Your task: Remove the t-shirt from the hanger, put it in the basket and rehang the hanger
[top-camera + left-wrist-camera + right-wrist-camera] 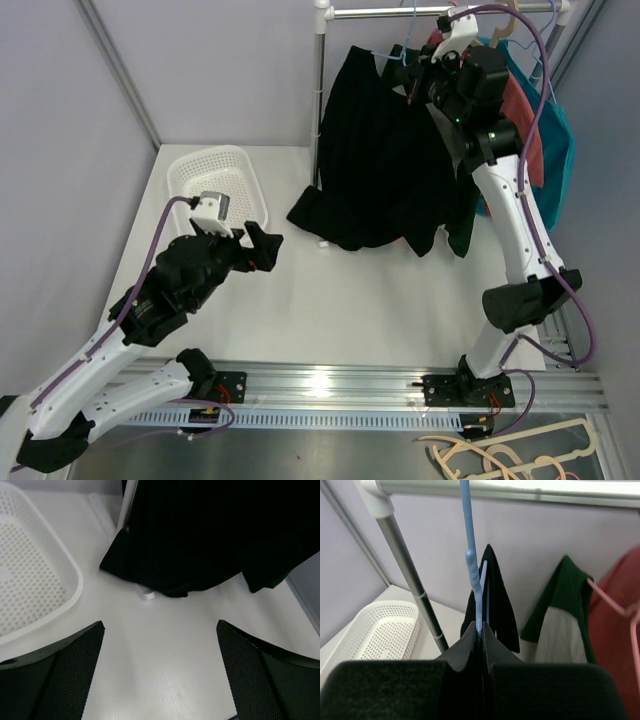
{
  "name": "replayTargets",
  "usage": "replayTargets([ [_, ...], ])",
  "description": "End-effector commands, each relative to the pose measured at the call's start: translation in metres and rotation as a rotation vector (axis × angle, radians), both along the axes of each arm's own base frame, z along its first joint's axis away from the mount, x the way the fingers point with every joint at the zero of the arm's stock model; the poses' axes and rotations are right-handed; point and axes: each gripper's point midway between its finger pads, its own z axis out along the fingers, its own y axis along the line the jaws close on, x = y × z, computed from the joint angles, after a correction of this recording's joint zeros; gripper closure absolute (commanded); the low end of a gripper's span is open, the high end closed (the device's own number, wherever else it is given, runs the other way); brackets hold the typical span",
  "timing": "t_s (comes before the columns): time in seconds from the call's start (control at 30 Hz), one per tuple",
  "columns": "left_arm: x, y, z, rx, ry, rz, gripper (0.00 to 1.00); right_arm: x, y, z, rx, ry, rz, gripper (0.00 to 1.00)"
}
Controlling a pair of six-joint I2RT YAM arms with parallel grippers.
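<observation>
A black t-shirt (380, 150) hangs from a light blue hanger (400, 55) on the rail, and its lower hem rests on the white table. My right gripper (420, 75) is up at the collar. In the right wrist view that gripper (481, 627) is shut on the blue hanger (470, 560) just below its hook, with the black t-shirt (495, 595) draped behind the fingers. My left gripper (262, 245) hovers well above the table to the left of the shirt. It stands open (160, 630) with nothing between its fingers, facing the t-shirt's hem (210, 535).
A white perforated basket (215, 185) sits at the back left, close to my left gripper (30, 575). The rack's upright pole (320, 100) stands left of the shirt. Green-and-white (565, 615), red (615, 635) and teal (555, 140) garments hang to the right. Spare hangers (510, 455) lie near the front edge.
</observation>
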Motion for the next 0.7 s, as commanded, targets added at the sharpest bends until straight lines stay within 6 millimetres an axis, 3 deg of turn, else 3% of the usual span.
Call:
replayTargets([
  [0.0, -0.008, -0.012, 0.043, -0.099, -0.164, -0.07, 0.01, -0.038, -0.025, 0.059, 0.098, -0.138, -0.199, 1.0],
  [0.03, -0.008, -0.013, 0.047, -0.089, -0.183, -0.077, 0.01, -0.037, -0.033, 0.053, 0.122, -0.109, -0.277, 1.0],
  [0.23, -0.014, -0.069, 0.056, 0.056, -0.305, -0.194, 0.01, -0.068, -0.023, 0.044, 0.222, -0.002, -0.405, 1.0],
  [0.37, -0.035, -0.116, 0.062, 0.061, -0.42, -0.309, 0.01, -0.082, -0.023, 0.033, 0.297, 0.024, -0.57, 1.0],
  [0.4, -0.038, -0.123, 0.048, 0.13, -0.456, -0.338, 0.0, -0.088, -0.013, 0.033, 0.308, 0.034, -0.566, 1.0],
  [0.47, -0.052, -0.14, 0.053, 0.11, -0.521, -0.366, 0.01, -0.092, -0.007, 0.028, 0.311, 0.048, -0.595, 1.0],
  [0.5, -0.055, -0.144, 0.037, 0.174, -0.555, -0.387, 0.01, -0.1, -0.007, 0.034, 0.334, 0.041, -0.636, 1.0],
  [0.53, -0.059, -0.146, 0.039, 0.171, -0.585, -0.389, 0.0, -0.103, -0.005, 0.036, 0.33, 0.039, -0.651, 1.0],
  [0.57, -0.068, -0.149, 0.053, 0.103, -0.632, -0.388, 0.0, -0.102, 0.0, 0.03, 0.301, 0.05, -0.663, 1.0],
  [0.6, -0.07, -0.148, 0.042, 0.125, -0.647, -0.395, 0.0, -0.107, 0.001, 0.036, 0.316, 0.046, -0.675, 1.0],
  [0.67, -0.077, -0.147, 0.049, 0.082, -0.669, -0.416, 0.01, -0.108, 0.008, 0.034, 0.298, 0.048, -0.657, 1.0],
])
